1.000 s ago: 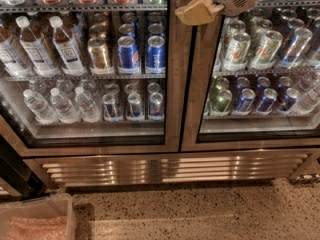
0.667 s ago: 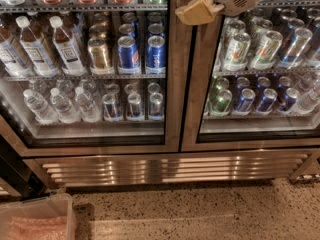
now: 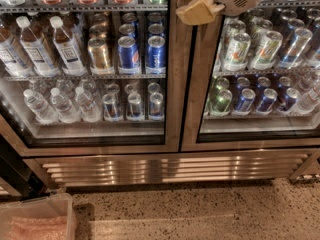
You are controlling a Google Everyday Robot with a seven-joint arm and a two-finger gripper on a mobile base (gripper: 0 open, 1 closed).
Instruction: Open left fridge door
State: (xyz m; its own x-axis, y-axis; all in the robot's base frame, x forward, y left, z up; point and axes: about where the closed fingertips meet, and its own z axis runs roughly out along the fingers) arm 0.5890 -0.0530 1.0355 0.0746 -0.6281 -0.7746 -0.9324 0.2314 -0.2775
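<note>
Hardly anything to report over this last second. The gripper (image 3: 196,10) hangs at about twelve o'clock, right at the top edge, the same spot it held a moment ago, and the arm behind it runs off toward one o'clock. It sits in front of the upright steel where the two doors meet, a touch to the twin's side of the seam. Is the claw spread or pressed together? From here I cannot tell, nor can I say whether it is touching the steel or just hovering before it.

The left fridge door (image 3: 172,99) fills the view from nine o'clock up to twelve. Its glass fronts the water bottles (image 3: 55,105) and the blue cans (image 3: 142,54). It lies flush with the right door (image 3: 192,99), with no gap at the seam, so it looks fully shut, as it was before. Below, at six o'clock, the ribbed grille (image 3: 170,168) is undisturbed, and the plastic bin (image 3: 36,218) sits at seven.

So, a pause. My read is that the opening has not begun. The arm seems parked near the door's inner edge, and it would need a hold on that edge before any pull can swing the pane outward.
</note>
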